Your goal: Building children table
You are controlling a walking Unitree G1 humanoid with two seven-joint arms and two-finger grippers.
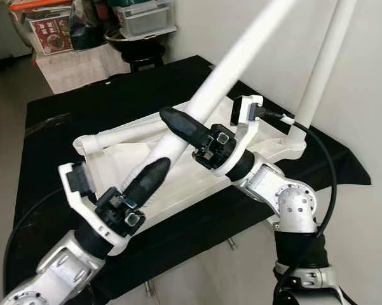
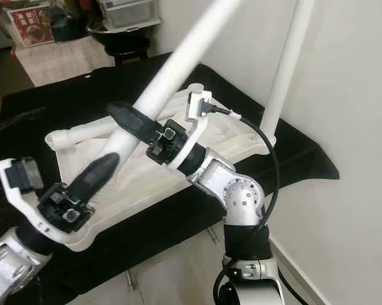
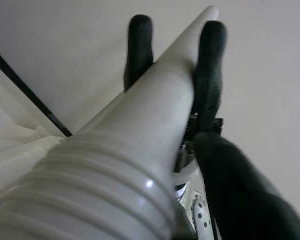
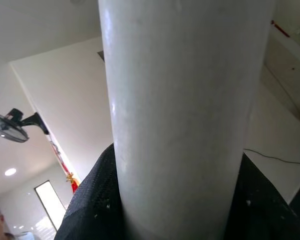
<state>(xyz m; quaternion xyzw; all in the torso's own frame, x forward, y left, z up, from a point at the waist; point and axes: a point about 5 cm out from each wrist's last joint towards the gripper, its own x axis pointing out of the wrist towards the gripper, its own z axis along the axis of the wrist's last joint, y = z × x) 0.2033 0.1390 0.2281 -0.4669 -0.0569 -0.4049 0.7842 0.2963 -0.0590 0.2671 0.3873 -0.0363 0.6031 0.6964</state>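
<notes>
Head view: table leg [image 1: 241, 60] slants over the upturned tabletop [image 1: 178, 184] – left gripper [image 1: 154, 170] open around it, right gripper [image 1: 178, 124] clamped on it.
Left wrist: ribbed threaded end [image 3: 105, 190] near pads.
Right wrist: smooth stiff tube – light, slippery; grip away from threads.

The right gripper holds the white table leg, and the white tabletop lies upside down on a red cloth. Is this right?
Not quite: the cloth is black, not red, as the left eye view shows. The rest holds: the right gripper is shut on the white table leg, and the white tabletop lies upside down on that cloth.
</notes>
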